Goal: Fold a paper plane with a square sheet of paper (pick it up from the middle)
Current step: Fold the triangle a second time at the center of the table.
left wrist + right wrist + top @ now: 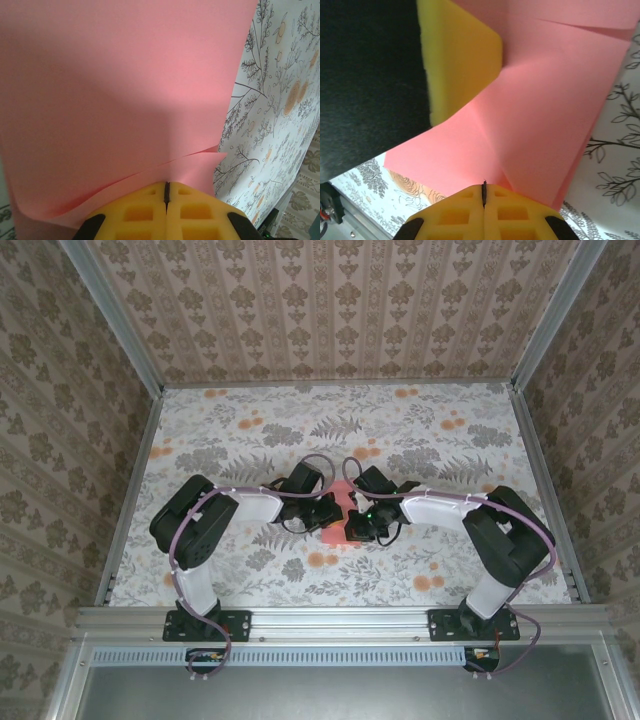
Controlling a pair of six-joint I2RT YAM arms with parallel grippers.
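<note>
surrounding paper (125, 90), floral table (430, 435): patterned walls (340, 300)

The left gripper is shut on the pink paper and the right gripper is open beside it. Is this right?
No. The right gripper is not open: the right wrist view shows it shut on the pink paper too, like the left gripper.

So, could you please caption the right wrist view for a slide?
Right gripper shut on the creased pink paper, floral table behind.
</note>
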